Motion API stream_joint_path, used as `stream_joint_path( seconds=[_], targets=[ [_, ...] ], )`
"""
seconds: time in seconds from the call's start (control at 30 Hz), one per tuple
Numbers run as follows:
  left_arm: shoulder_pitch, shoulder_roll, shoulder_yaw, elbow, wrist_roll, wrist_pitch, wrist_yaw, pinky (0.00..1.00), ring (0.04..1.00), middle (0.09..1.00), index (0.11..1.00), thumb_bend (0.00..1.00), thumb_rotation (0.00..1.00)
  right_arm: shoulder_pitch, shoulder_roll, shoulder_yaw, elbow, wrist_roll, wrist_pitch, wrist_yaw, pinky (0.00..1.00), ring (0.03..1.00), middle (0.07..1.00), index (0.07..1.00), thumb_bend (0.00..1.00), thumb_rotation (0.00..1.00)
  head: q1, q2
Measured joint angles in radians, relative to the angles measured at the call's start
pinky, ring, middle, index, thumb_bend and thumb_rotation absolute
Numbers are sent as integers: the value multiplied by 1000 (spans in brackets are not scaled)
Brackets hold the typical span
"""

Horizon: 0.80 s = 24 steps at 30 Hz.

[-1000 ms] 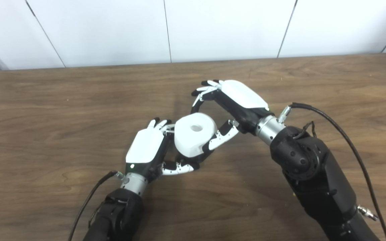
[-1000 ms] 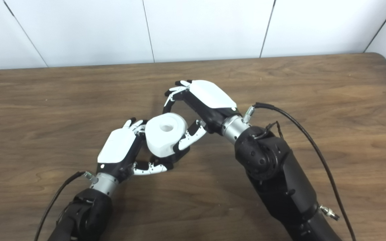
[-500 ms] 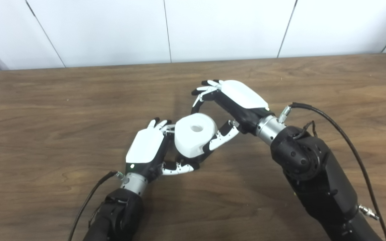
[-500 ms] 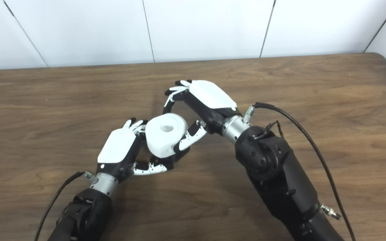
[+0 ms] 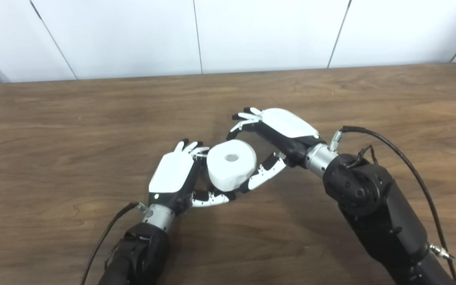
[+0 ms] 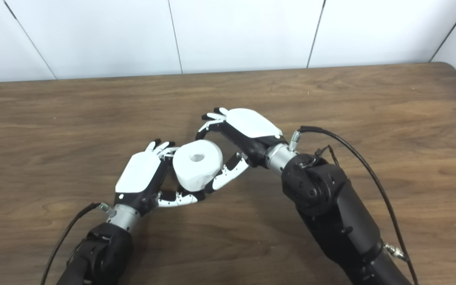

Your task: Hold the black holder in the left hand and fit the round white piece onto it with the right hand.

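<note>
Bare table [image 5: 54,118] around both hands

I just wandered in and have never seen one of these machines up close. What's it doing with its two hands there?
The robot is working over a wooden table with a round white piece that has a hole in its top. The left hand is cupped around it from the left and below. The right hand reaches in from the right, fingers beyond the far side and thumb against the near side. Any black holder under the piece is hidden, so whether it is seated cannot be told.
</note>
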Motion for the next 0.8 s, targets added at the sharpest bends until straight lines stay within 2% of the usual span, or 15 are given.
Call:
stream_joint_path(
  seconds=[0.57,0.8],
  targets=[
    [-1,0,-1,0,1,0,0,1000,914,809,486,523,54,0,1,-7,0,-3,-1,0,1000,1000,951,778,1000,365,-3,-6],
    [-2,0,-1,1,0,0,0,1000,910,807,486,523,54,9,-13,-34,-18,4,-4,-1,1000,1000,958,783,1000,360,-3,-9]
  ],
)
